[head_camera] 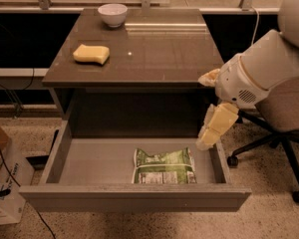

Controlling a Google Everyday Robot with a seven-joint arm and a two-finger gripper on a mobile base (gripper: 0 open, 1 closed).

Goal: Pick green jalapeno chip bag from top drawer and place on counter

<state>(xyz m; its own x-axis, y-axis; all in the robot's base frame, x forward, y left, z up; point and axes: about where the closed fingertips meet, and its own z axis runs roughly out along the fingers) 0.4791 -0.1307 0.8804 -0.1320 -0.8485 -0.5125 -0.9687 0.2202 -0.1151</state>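
The counter (159,59) tops the cabinet, with the top drawer (134,198) pulled out below it. The gripper (214,126) hangs above the drawer's right wall; it is open. The green jalapeno chip bag (164,166) lies flat on the drawer floor near the front. A yellow sponge (91,54) rests on the counter.

Dim warm light; glare streaks the counter (154,59) at its back edge, shadow beneath, gripper (209,136) pale over the top drawer (134,199) at its right edge.
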